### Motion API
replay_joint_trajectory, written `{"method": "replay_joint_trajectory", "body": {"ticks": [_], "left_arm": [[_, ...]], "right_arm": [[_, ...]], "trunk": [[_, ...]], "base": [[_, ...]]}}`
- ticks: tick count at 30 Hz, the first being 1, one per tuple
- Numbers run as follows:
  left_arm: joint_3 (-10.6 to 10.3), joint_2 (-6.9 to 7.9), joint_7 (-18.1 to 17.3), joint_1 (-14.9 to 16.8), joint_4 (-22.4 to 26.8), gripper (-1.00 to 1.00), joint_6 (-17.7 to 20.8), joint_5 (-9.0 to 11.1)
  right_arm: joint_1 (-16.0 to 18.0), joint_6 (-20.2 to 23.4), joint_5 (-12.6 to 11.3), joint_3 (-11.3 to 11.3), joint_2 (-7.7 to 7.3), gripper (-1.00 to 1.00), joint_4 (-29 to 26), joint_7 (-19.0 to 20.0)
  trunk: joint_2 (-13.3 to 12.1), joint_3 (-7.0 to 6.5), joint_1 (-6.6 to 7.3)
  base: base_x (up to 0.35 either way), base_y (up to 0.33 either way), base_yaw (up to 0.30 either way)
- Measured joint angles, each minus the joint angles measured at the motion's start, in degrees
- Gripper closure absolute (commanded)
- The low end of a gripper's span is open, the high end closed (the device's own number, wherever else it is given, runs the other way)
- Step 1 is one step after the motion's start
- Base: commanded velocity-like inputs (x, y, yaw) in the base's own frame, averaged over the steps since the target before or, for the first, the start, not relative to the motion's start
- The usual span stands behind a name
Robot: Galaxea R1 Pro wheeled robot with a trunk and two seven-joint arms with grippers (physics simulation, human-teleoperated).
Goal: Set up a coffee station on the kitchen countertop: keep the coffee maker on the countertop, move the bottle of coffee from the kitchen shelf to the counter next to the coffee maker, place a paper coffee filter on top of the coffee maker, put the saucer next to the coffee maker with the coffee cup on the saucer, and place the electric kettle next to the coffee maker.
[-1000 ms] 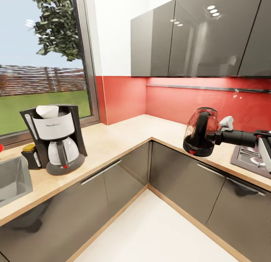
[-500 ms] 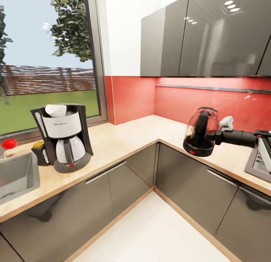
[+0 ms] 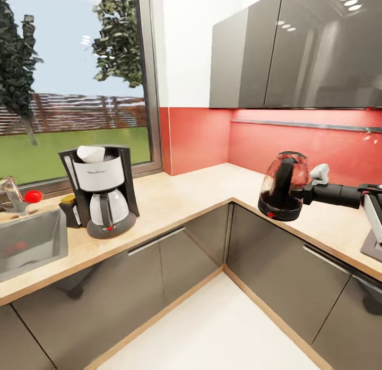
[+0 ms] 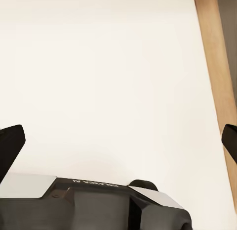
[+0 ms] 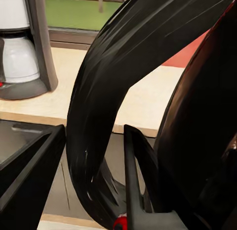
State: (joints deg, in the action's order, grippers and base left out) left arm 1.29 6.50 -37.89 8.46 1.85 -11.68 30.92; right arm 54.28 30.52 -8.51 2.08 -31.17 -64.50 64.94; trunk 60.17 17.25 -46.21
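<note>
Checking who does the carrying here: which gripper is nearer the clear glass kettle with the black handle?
Right. The right gripper is closed around the clear glass kettle's black handle, holding it above the countertop edge. The left gripper hangs open over bare white floor, away from it.

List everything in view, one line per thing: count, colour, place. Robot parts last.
coffee maker: 1, black frame with white housing, on the countertop by the window.
paper coffee filter: 1, white, on top of the coffee maker.
bottle of coffee: 1, dark with yellowish top, on the countertop beside the coffee maker, on its sink side.
electric kettle: 1, clear glass with black base and handle, held in the air over the counter's edge.
kitchen countertop: 1, light wood, L-shaped over dark grey cabinet fronts.
sink: 1, grey, inset at the countertop's left end.
wall cabinets: grey, glossy, above the red backsplash.
right gripper: 1, black, shut on the kettle's handle.
left gripper: 1, black, open, over the pale floor.
</note>
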Motion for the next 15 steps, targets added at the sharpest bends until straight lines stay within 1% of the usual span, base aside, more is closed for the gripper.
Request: {"method": "replay_joint_trajectory", "body": {"ticks": [15], "left_arm": [[0.0, 0.0, 0.0, 0.0, 0.0, -1.0, 0.0, 0.0]], "right_arm": [[0.0, 0.0, 0.0, 0.0, 0.0, 1.0, 0.0, -0.1]], "trunk": [[0.0, 0.0, 0.0]], "base": [[0.0, -0.008, 0.27]]}}
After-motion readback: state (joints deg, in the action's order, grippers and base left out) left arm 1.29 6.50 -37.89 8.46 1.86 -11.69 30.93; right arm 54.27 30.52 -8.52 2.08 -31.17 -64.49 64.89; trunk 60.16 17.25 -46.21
